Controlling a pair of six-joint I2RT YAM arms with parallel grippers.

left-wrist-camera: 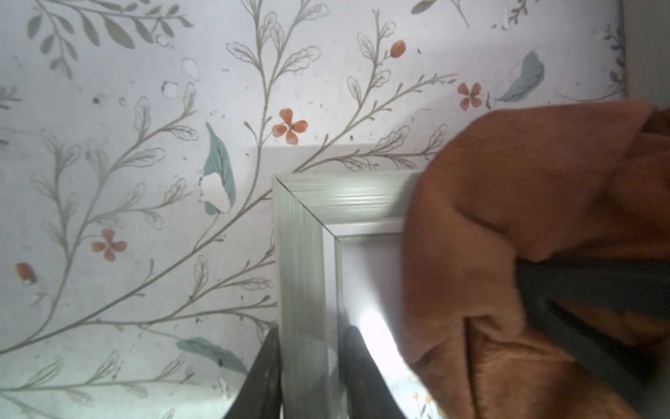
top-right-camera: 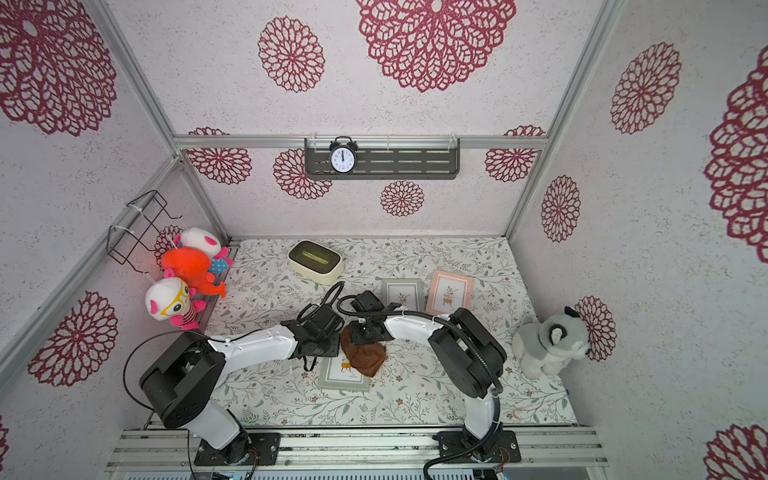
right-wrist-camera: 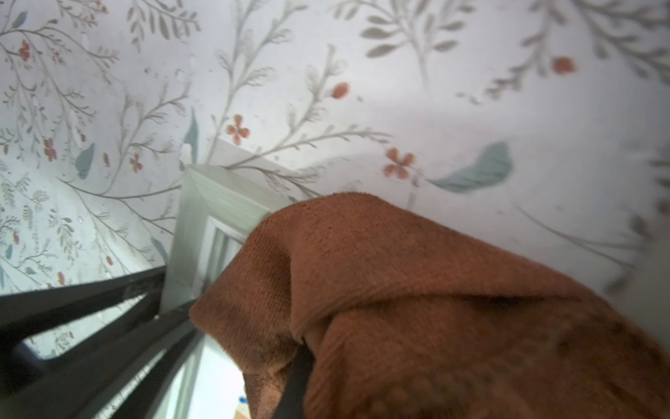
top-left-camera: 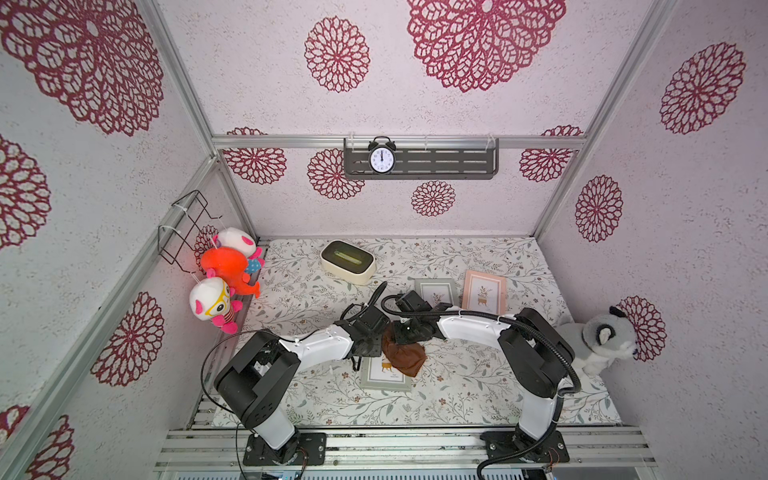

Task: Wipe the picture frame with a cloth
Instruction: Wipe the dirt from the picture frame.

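Note:
A grey-green picture frame [top-left-camera: 384, 376] [top-right-camera: 343, 376] lies flat on the flowered table near the front middle. My left gripper [left-wrist-camera: 313, 339] is shut on its side rail [left-wrist-camera: 301, 275], one black finger on each side; in both top views it sits at the frame's far left corner [top-left-camera: 368, 347] [top-right-camera: 322, 347]. The rust-brown cloth [top-left-camera: 403, 353] [top-right-camera: 365, 353] [left-wrist-camera: 525, 225] [right-wrist-camera: 398, 283] drapes over the frame's far right part. My right gripper [top-left-camera: 409, 332] [top-right-camera: 365, 330] is shut on the cloth, which hides most of its fingers [right-wrist-camera: 295, 384].
Two more frames lie flat toward the back, one grey-green [top-left-camera: 436, 291] and one pink [top-left-camera: 484, 291]. A cream box [top-left-camera: 348, 262] stands back left. Plush toys [top-left-camera: 224, 282] hang at the left wall and a grey plush [top-left-camera: 602, 345] sits at the right edge.

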